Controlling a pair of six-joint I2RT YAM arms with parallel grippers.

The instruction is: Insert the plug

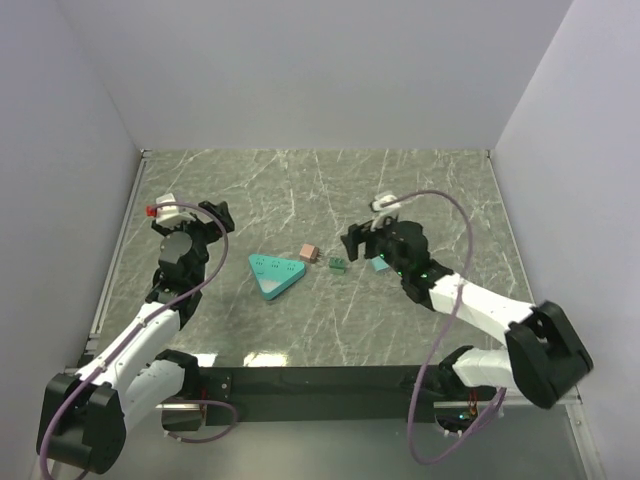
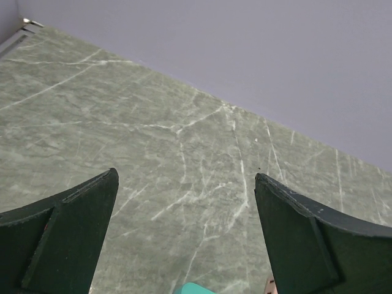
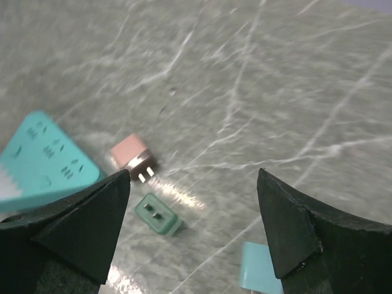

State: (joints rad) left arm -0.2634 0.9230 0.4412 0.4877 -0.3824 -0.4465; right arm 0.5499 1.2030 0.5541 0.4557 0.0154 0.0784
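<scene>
**Power strip** (image 1: pixel 275 274): teal, triangular, flat on the green marbled desk (image 1: pixel 300 180). All positions below are given relative to it.

**Pink plug** (image 1: pixel 308 252): just off the strip's right corner, not touching it. It lies loose on the desk.

**Green block** (image 1: pixel 338 265): right of the strip, just past the pink plug, apart from both.

**Pale blue block** (image 1: pixel 380 264): farther right of the strip, partly hidden by the right arm.

**Right tool** (image 1: pixel 360 243): jaws wide and empty, right of the strip and near the green block. The plug and green block lie between it and the strip.

**Left tool** (image 1: pixel 218 216): jaws wide and empty, off the strip's far-left side, well apart.

**Lilac cables** (image 1: pixel 465 230): one looped along each arm.

**View notes**
- The right wrist view, somewhat blurred, shows the plug's two metal prongs on the side facing the green block. It also shows the slot groups on the strip's face and two prongs on the green block.
- The left wrist view shows mostly bare desk and wall, with a teal sliver at its bottom edge.
- Only the top view shows both arms.
</scene>
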